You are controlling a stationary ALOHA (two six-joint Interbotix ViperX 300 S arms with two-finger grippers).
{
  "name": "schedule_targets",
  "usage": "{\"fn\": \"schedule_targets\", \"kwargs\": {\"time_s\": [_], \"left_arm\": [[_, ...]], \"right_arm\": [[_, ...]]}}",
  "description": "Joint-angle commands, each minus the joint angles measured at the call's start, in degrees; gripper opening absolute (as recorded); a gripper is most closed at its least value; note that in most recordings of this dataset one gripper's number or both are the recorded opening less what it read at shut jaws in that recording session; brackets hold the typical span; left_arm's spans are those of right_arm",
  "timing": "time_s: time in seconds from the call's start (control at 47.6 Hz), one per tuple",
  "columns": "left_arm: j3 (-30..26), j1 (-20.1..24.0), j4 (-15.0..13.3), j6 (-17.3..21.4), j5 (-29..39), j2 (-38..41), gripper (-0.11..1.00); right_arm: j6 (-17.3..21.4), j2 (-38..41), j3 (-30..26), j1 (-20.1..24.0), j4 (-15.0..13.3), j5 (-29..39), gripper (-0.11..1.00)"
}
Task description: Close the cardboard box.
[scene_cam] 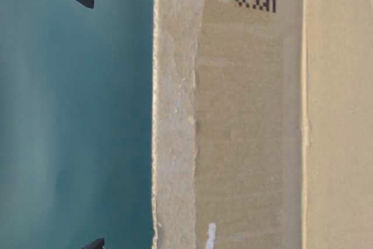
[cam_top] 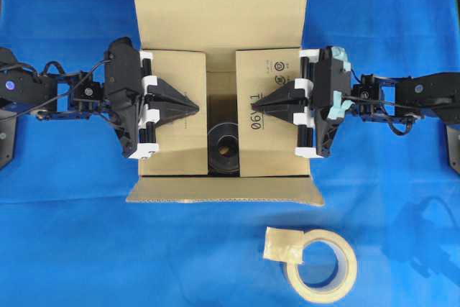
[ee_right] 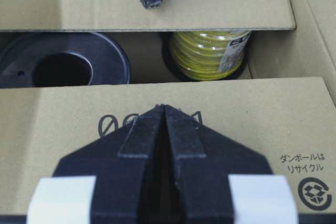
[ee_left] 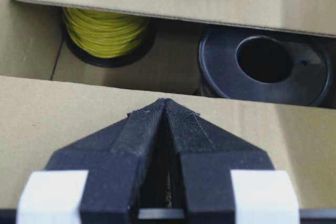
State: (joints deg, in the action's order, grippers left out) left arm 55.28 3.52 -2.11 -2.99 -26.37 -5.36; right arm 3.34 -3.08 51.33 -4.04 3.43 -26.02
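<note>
Over the large brown corrugated cardboard box centred on blue cloth, left black gripper and right black gripper pinched shut, empty, pressing side flaps down; likely springing back once released, snagging long flaps; legible: "06V11", recycling mark, Japanese "ダンボールはリサイクル".

I see cardboard box | brown corrugated, upright under both tools | side flaps folded flat, gap between | far and near flaps open | "06V11" printed on right flap
</note>
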Motion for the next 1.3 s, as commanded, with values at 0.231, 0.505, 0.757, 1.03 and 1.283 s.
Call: {"fn": "schedule_targets", "kwargs": {"time_s": [0.231,0.505,0.757,1.03,1.283], "left_arm": [[-5.7,3.0,-0.2,0.3,-1.2,2.3,0.00],[-12.2,8.2,-0.1,2.3,-0.9,5.4,0.00],[-16.2,9.9,-0.1,5.9,0.8,7.4,0.00],[-17.0,11.3,-0.1,6.8,1.9,9.4,0.00],[-17.4,11.4,-0.2,6.7,1.8,11.5,0.00]], "right_arm": [[0.1,-0.5,-1.1,-0.2,0.2,-0.6,0.00],[0.2,-0.5,-1.1,-0.2,0.2,-0.6,0.00],[0.3,-0.5,-1.1,-0.2,0.3,-0.6,0.00],[0.3,-0.5,-1.1,-0.2,0.2,-0.6,0.00],[0.3,-0.5,-1.1,-0.2,0.3,-0.7,0.00]]}}
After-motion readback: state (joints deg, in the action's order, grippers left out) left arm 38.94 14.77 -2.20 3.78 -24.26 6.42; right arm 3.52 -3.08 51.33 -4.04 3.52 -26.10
